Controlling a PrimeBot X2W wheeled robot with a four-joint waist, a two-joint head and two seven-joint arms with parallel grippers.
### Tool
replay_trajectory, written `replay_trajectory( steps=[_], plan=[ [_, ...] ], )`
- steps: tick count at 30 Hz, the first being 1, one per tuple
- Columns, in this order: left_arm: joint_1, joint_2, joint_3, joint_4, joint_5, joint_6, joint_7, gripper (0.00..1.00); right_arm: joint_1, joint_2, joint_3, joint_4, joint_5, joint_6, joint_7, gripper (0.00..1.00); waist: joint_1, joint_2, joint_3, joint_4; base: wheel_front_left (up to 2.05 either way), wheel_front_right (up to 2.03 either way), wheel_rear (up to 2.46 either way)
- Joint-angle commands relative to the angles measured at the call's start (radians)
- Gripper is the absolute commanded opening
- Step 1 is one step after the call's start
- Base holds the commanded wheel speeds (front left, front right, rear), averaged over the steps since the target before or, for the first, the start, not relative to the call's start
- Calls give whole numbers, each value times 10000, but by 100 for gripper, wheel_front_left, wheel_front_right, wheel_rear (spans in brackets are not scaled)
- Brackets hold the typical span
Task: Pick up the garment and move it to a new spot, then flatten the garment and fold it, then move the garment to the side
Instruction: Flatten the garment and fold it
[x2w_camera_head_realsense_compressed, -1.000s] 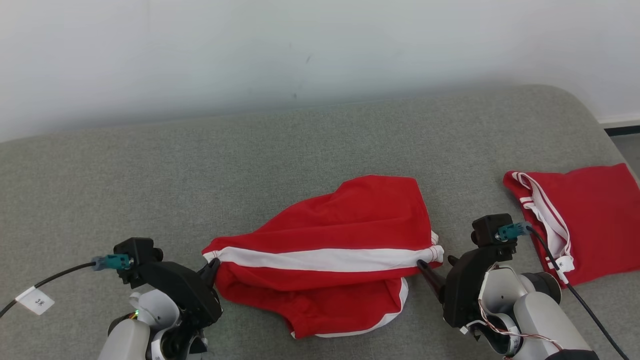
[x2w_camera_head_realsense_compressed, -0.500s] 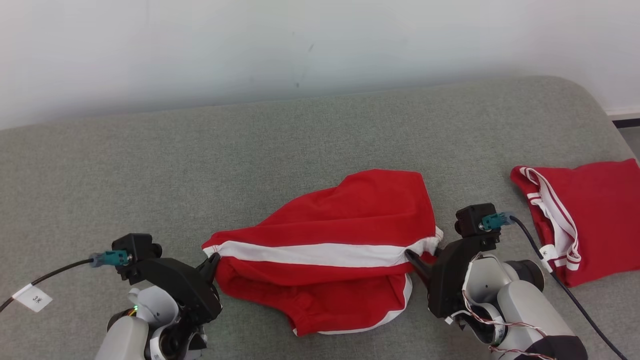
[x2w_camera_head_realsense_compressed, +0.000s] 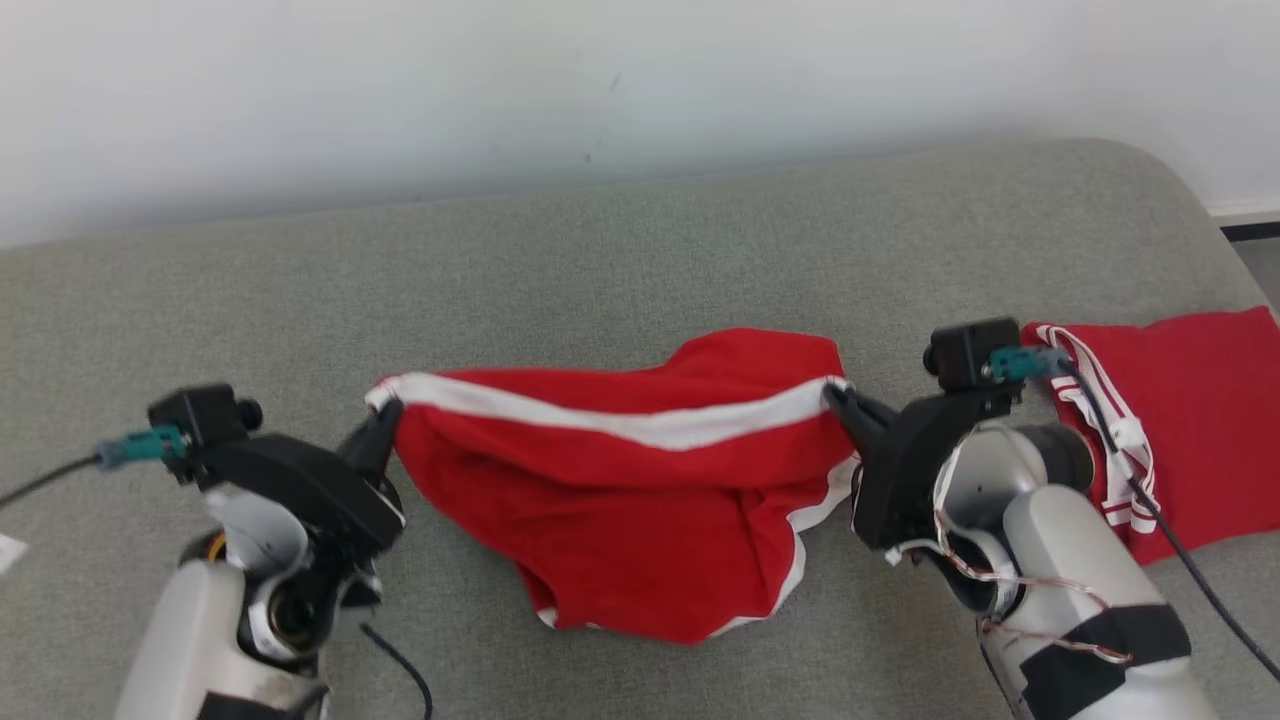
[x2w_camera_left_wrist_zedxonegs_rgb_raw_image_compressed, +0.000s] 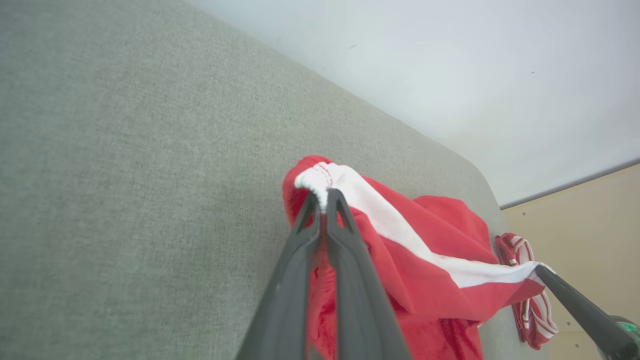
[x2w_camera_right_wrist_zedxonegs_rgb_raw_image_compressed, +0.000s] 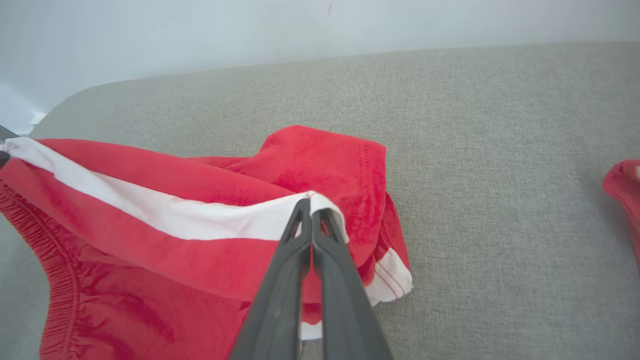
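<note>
The garment (x2w_camera_head_realsense_compressed: 640, 500) is a pair of red shorts with a white stripe, stretched between my two grippers above the grey cushion (x2w_camera_head_realsense_compressed: 600, 250). My left gripper (x2w_camera_head_realsense_compressed: 385, 412) is shut on the stripe's left end, also seen pinched at the left gripper's tips (x2w_camera_left_wrist_zedxonegs_rgb_raw_image_compressed: 324, 195) in the left wrist view. My right gripper (x2w_camera_head_realsense_compressed: 835, 392) is shut on the stripe's right end; the right wrist view shows the closed tips (x2w_camera_right_wrist_zedxonegs_rgb_raw_image_compressed: 311, 204) clamping the white band. The lower part of the garment (x2w_camera_right_wrist_zedxonegs_rgb_raw_image_compressed: 125, 300) hangs down and rests bunched on the cushion.
A second red garment with white trim (x2w_camera_head_realsense_compressed: 1170, 420) lies at the right edge of the cushion, just behind my right wrist. A pale wall (x2w_camera_head_realsense_compressed: 600, 90) runs along the cushion's far side. Bare cushion stretches to the left and behind the garment.
My right gripper has shut on the stripe's right end. Both grippers have risen and drawn apart, lifting the stripe edge taut off the cushion. The camera has shifted slightly.
</note>
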Motion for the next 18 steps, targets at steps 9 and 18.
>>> replay_trajectory(
  steps=[9, 18],
  plan=[
    [-2038, 319, 483, -453, -408, 71, 61, 0, -2003, 160, -132, -39, 933, -25, -260, 0, 0, -1, 838, 2, 0, 0, 0],
    [-5012, 537, 1121, -292, -588, 573, -363, 0, -5638, 419, -373, 1006, 1033, -25, -1504, 0, 0, -1, 2568, -165, 0, 0, 0]
  ],
)
